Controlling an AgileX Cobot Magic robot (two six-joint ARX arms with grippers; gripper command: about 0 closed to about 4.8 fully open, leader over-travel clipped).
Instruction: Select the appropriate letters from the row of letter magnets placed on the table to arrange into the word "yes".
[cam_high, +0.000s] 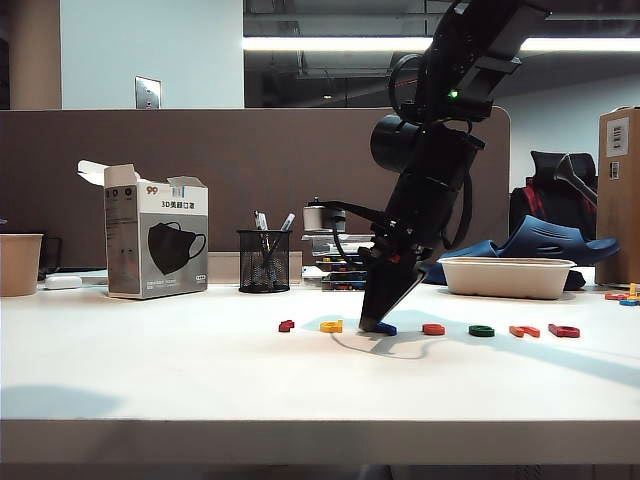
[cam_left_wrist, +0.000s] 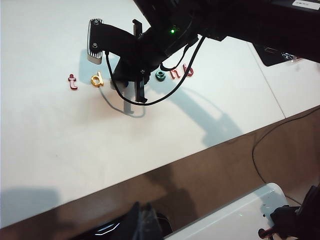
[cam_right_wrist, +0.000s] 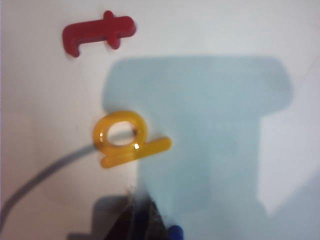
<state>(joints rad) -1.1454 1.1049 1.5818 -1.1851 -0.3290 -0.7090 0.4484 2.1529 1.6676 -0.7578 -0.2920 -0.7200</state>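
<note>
Our right gripper (cam_high: 378, 325) is down at the table (cam_high: 200, 360), its fingers drawn together on the blue letter (cam_high: 386, 329), which lies in the row of letter magnets between the yellow letter (cam_high: 331, 326) and the orange-red letter (cam_high: 433, 329); from the exterior view we see the blue piece poking out just beside the tips, still on the white surface. Through the right wrist view only a sliver of blue (cam_right_wrist: 175, 233) shows beside the dark fingertips (cam_right_wrist: 137, 220), with the yellow "d" (cam_right_wrist: 127, 137) near them and the dark red "t" (cam_right_wrist: 97, 32) farther off. Further along the row we count the green letter (cam_high: 481, 331), an orange letter (cam_high: 523, 331) and a red letter (cam_high: 563, 331), all flat and apart from one another. Our left gripper (cam_left_wrist: 145, 222) sits off the table beyond its front edge, dark and low in its own view, and its jaws are shut on nothing. Behind the row we see a mask box (cam_high: 156, 243), a mesh pen cup (cam_high: 264, 260) and a pale tray (cam_high: 507, 277).
</note>
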